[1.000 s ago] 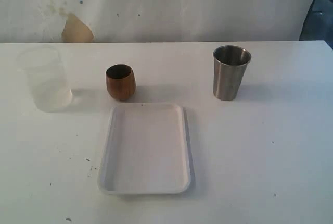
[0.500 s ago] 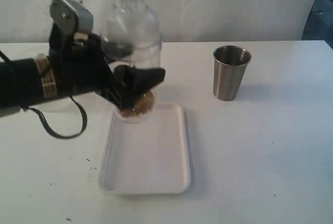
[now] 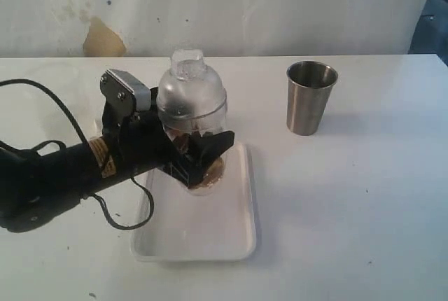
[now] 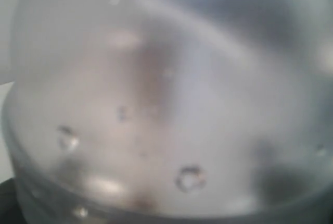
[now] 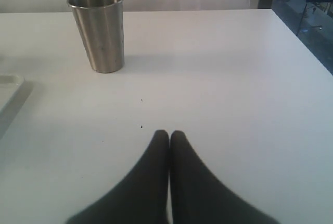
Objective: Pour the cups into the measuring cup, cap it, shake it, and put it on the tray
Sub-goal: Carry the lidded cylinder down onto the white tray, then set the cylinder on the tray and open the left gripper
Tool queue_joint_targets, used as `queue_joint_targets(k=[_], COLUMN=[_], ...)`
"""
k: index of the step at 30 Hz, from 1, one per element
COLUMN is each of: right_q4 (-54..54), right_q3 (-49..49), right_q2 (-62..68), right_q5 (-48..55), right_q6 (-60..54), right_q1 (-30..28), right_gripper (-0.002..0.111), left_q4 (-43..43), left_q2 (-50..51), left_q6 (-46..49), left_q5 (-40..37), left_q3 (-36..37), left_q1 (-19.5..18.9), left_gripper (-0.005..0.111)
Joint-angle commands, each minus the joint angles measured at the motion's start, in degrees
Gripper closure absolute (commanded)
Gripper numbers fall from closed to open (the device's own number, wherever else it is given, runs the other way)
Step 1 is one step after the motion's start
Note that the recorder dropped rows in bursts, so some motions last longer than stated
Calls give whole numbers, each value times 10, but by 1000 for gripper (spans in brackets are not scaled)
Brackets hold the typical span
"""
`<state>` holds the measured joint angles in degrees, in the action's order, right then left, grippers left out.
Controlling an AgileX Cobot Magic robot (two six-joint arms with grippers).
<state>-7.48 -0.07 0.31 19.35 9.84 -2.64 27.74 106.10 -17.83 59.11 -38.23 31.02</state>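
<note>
My left gripper (image 3: 199,152) is shut on the measuring cup (image 3: 192,108), a clear cylinder capped with a clear dome lid (image 3: 188,68). It holds the cup slightly tilted over the far end of the white tray (image 3: 210,238). Brown contents show at the cup's base. I cannot tell whether the base touches the tray. The cup's blurred clear wall (image 4: 166,99) fills the left wrist view. The steel tumbler (image 3: 310,98) stands upright at the right. In the right wrist view my right gripper (image 5: 169,135) is shut and empty, low over the table, well short of the tumbler (image 5: 99,31).
The left arm (image 3: 63,175) and its black cable (image 3: 112,217) stretch across the table's left side. A corner of the tray (image 5: 10,89) shows in the right wrist view. The table's right edge (image 5: 307,47) runs past the tumbler.
One second ago no arm showed; a brown wooden cup and a frosted cup stood on the table. Since half a second ago the left gripper has lowered the capped measuring cup toward the tray.
</note>
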Motion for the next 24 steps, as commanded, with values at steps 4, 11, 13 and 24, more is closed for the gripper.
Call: queue_joint_targets(k=[4,11,13,24], right_q4=[1,1,1,1], right_q3=[1,1,1,1], right_q2=[-3,-3,-3,-3], right_q5=[-1,-1,-1,-1], right_q6=[1,1,1,1], right_q1=[3,3,3,3], right_gripper=[108,108,108,108], left_q4=[-26,-40,-40,-45], left_q2=[45,54,54,52], left_q6=[61,63,63,62], left_q5=[81,84,86,95], left_q3=[1,1,1,1], left_q1=[5,5,5,5], left_gripper=[107,73,48,2])
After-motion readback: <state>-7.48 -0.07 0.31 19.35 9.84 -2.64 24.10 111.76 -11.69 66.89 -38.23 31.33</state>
